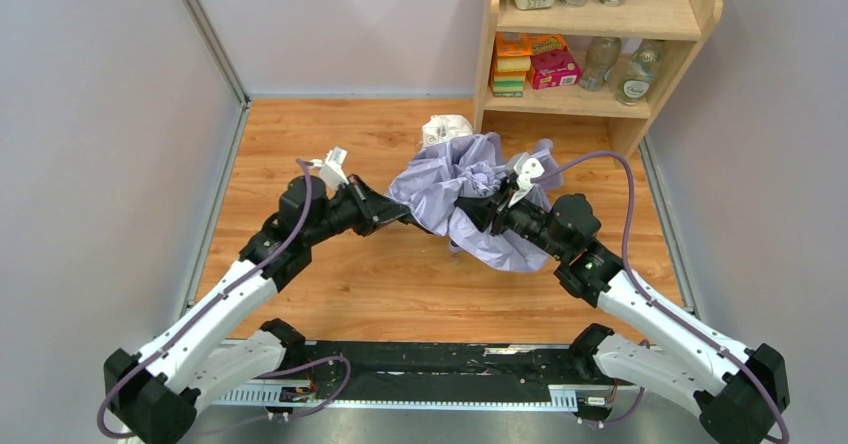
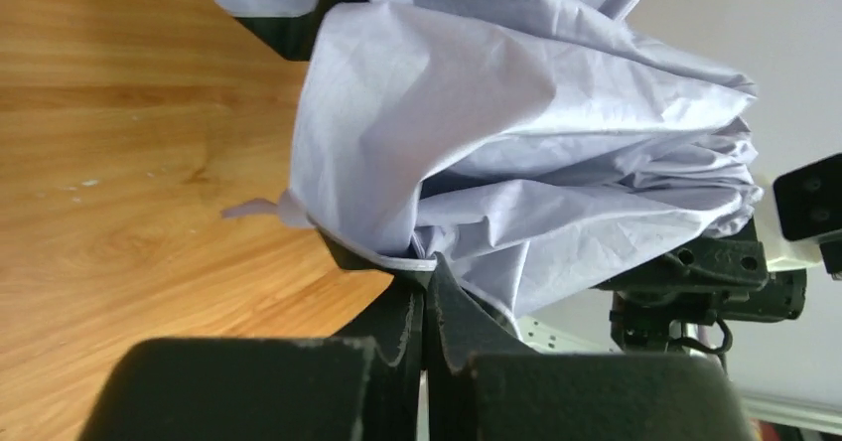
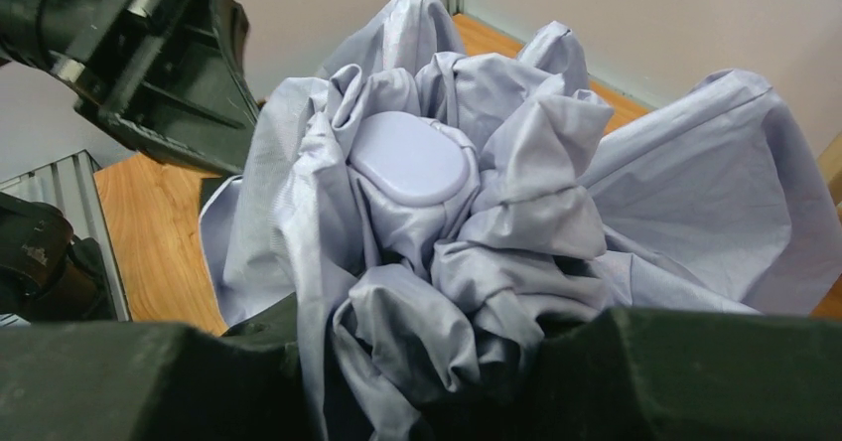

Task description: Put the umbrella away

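Note:
The umbrella (image 1: 455, 189) is held up as a crumpled lavender-white canopy above the wooden table, between both grippers. Its shaft and handle are hidden. My left gripper (image 1: 408, 217) is at the canopy's left edge. In the left wrist view its jaws are closed on the canopy's hem (image 2: 425, 265), black underside showing beside it. My right gripper (image 1: 478, 210) reaches into the canopy from the right. In the right wrist view bunched canopy folds (image 3: 427, 312) fill the gap between its fingers (image 3: 685, 371), and the umbrella's oval lavender top cap (image 3: 409, 158) faces the camera.
A white plastic-wrapped lump (image 1: 445, 127) lies just behind the umbrella. A wooden shelf unit (image 1: 660, 9) with boxes, tubs and bottles stands at the back right. Grey walls close in both sides. A black rail (image 1: 420, 364) runs along the near edge.

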Controlling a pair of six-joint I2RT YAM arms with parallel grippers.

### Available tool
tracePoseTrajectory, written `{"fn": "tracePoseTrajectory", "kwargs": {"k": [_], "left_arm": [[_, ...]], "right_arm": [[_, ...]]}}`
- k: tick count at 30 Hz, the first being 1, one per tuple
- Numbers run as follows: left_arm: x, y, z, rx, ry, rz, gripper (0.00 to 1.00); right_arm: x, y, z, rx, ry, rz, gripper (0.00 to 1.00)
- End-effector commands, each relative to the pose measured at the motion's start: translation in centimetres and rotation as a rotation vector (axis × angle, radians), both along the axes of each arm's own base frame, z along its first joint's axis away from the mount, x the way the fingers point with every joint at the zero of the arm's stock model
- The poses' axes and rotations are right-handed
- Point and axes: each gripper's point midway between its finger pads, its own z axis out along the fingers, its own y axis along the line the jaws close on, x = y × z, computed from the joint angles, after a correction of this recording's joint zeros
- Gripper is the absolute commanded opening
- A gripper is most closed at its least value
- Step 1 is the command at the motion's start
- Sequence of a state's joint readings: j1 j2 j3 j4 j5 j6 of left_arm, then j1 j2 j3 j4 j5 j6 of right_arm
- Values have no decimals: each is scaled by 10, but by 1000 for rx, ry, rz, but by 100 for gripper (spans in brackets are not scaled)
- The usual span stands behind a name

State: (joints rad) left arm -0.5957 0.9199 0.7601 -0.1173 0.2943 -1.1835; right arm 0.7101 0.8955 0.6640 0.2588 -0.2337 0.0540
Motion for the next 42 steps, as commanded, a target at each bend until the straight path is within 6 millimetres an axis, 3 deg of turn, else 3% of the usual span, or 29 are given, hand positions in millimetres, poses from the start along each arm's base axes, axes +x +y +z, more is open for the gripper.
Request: {"fn": "tracePoseTrajectory", "kwargs": {"k": [1, 4, 6, 7, 8, 9, 10, 11, 15, 16, 17, 21, 25, 27, 30, 35, 40, 42], "left_arm": [[-12, 37, 54, 51, -291, 6, 0], [-30, 62, 94, 51, -525, 60, 0], [-37, 63, 105, 59, -591, 40, 0], [-36, 62, 97, 88, -561, 27, 0], [-38, 63, 104, 117, -579, 14, 0], [-37, 65, 85, 182, -506, -2, 0], [-37, 73, 93, 240, -529, 17, 0], [-40, 80, 73, 315, -453, 6, 9], [-47, 110, 74, 481, -483, 52, 48], [-51, 112, 81, 489, -522, 44, 53], [-59, 107, 88, 464, -561, 2, 59], [-80, 96, 130, 375, -755, -73, 59], [-77, 78, 160, 298, -777, -132, 65], [-63, 63, 152, 310, -701, -198, 64], [-45, 40, 124, 316, -596, -304, 64], [-35, 23, 89, 283, -509, -370, 69], [-30, 13, 71, 261, -472, -390, 69], [-29, 6, 68, 239, -465, -415, 62]], "right_arm": [[-2, -10, 35, 72, -94, -38, 0], [-5, -7, 26, 70, -50, -21, 0], [-9, -5, 21, 80, -38, 4, 0], [-11, -4, 20, 82, -36, 19, 0], [-14, -2, 20, 80, -32, 40, 0], [-18, 0, 19, 73, -31, 59, 0], [-20, 0, 19, 69, -30, 70, 0], [-22, 0, 18, 63, -36, 75, 0], [-29, 0, 16, 27, -51, 111, 0], [-33, 1, 16, 21, -55, 130, 0], [-35, 2, 14, 10, -62, 146, 0], [-46, 11, 7, -49, -91, 243, 0], [-52, 19, 3, -87, -85, 320, 0], [-54, 23, 3, -89, -78, 346, 0], [-56, 27, 3, -94, -71, 373, 0], [-51, 31, 2, -111, -49, 370, 0], [-52, 33, 4, -121, -46, 380, 0], [-53, 36, 6, -119, -50, 393, 0]]}}
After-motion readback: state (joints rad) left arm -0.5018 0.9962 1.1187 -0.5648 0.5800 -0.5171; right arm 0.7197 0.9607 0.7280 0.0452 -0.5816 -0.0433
